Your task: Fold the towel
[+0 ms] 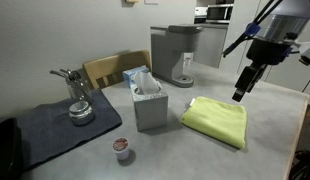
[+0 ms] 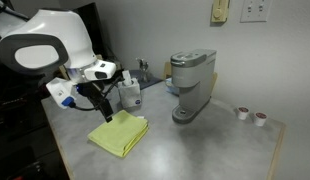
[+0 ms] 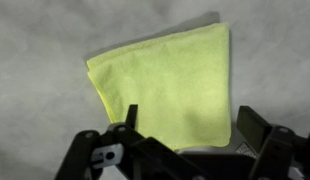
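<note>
The towel (image 1: 216, 119) is a bright yellow-green cloth lying folded on the grey table, a doubled edge showing at one side. It also shows in an exterior view (image 2: 119, 134) and fills the middle of the wrist view (image 3: 170, 85). My gripper (image 1: 240, 92) hangs above the towel's far edge, clear of it. In the wrist view its two fingers (image 3: 190, 125) stand wide apart with nothing between them, the towel below.
A tissue box (image 1: 148, 100) stands beside the towel. A coffee machine (image 1: 176, 54) is behind it. A dark grey-blue mat (image 1: 65, 128) holds a metal pot (image 1: 79, 105). A coffee pod (image 1: 121, 147) lies near the front. Two pods (image 2: 251, 115) sit past the machine.
</note>
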### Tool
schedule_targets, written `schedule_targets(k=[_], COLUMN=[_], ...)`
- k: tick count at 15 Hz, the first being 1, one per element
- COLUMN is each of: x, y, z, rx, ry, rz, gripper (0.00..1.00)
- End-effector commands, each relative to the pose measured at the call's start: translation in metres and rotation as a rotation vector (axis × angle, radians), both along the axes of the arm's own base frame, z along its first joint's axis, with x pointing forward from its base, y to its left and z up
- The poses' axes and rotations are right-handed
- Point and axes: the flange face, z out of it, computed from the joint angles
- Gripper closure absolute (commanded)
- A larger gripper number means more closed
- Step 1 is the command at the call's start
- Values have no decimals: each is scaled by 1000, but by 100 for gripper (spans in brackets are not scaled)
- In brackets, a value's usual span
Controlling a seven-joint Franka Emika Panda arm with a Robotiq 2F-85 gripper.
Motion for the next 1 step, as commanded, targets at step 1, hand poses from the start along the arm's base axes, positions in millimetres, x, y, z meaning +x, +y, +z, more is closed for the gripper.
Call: schedule_targets(k=[1], x=[0], y=[0], z=[0], rx=[0], ry=[1], rz=[-1], gripper=[0])
